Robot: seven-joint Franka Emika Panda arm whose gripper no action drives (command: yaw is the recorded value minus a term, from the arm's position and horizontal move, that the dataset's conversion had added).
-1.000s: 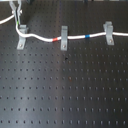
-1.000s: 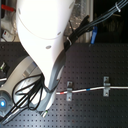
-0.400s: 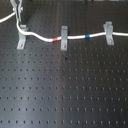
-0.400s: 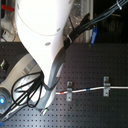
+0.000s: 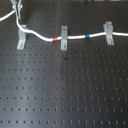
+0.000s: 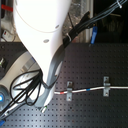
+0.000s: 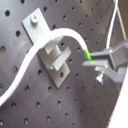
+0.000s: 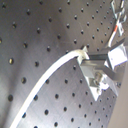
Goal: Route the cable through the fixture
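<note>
From where I stand, the first exterior view shows all three grey clips on the black perforated board (image 5: 65,95). The cable (image 5: 75,37) runs from the far clip (image 5: 108,32) at about 2 o'clock, through the middle clip (image 5: 64,37), then up over the fixture (image 5: 22,36) at 10 o'clock, and leaves the picture at the first exterior view's left. Its blue band (image 5: 88,36) and red band (image 5: 53,39) lie either side of the middle clip.

The second exterior view hides the fixture: the white arm (image 6: 42,35) covers it, and only two clips with the cable between them are seen.

The first wrist view alone shows the gripper (image 7: 94,62) pinched narrow on the cable at the green mark (image 7: 87,54), just beside the fixture, over whose top the cable arches. The second wrist view is blurred, and the grip is hard to read there.

Compared with a second ago, I see the arm shifted a little up and left in the second exterior view.
</note>
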